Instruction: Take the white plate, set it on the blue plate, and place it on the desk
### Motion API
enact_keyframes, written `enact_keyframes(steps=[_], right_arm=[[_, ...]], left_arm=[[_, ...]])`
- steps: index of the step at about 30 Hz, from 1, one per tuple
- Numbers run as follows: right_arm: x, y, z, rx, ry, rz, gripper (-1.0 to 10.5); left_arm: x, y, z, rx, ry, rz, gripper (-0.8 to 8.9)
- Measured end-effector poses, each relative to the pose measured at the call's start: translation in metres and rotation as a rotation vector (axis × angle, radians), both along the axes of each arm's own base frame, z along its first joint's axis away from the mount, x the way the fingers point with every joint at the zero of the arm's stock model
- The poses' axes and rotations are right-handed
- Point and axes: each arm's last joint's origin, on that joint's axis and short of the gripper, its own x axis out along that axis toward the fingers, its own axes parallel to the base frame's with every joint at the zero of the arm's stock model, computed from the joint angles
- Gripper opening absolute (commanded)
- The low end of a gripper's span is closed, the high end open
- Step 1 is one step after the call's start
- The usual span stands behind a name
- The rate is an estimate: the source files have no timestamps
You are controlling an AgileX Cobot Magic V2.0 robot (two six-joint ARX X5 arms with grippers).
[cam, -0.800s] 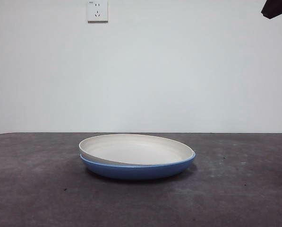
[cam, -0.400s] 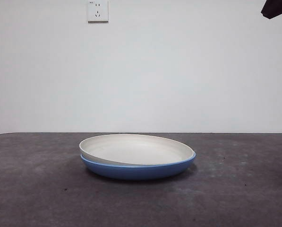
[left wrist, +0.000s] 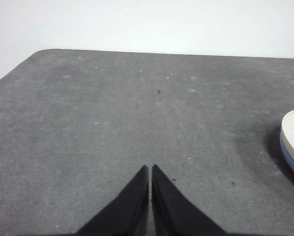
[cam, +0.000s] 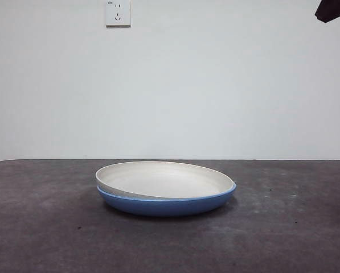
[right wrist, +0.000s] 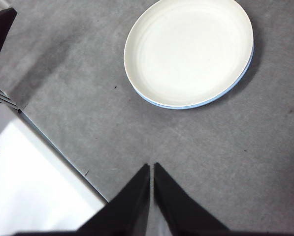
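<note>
- I see the white plate (cam: pixel 165 179) nested in the blue plate (cam: pixel 167 203), sitting a little askew so its rim rides higher on one side; the stack rests on the desk (cam: pixel 44 227) near the middle.
- My right tool (right wrist: pixel 151 167) hangs high above the desk with its jaws clenched together, grasping nothing. The stack lies ahead of its tips and off to one side, well apart from them, and its camera takes in the whole of the white plate (right wrist: pixel 188 51) with only a thin crescent of blue plate (right wrist: pixel 235 81) showing.
- My left tool (left wrist: pixel 150 169) is also clenched and empty, low over bare desk (left wrist: pixel 112 123). It catches just the edge of the stack, white plate (left wrist: pixel 293 132) over blue plate (left wrist: pixel 292 164), well off to its side.
- The plates are round, so no long axis matters; what counts is rim access.
- I judge the right tool better placed for the next reach: it faces the stack squarely and need only open, descend and take the raised rim.
</note>
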Motion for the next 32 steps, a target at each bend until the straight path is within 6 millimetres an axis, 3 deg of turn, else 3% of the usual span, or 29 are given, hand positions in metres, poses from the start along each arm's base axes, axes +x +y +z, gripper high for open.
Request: enact_keyframes(steps=[18, 26, 32], right_arm=[[0.000, 0.000, 0.000, -0.002, -0.006, 0.000, 0.1], [-0.007, -0.026, 0.016, 0.017, -0.333, -0.159, 0.1], [-0.019, -0.048, -0.002, 0.030, -0.557, -0.345, 0.1]], left_arm=[[0.000, 0.000, 0.000, -0.005, 0.000, 0.001, 0.11], [0.000, 0.000, 0.000, -0.005, 0.000, 0.001, 0.11], [0.000, 0.000, 0.000, -0.005, 0.000, 0.001, 0.11]])
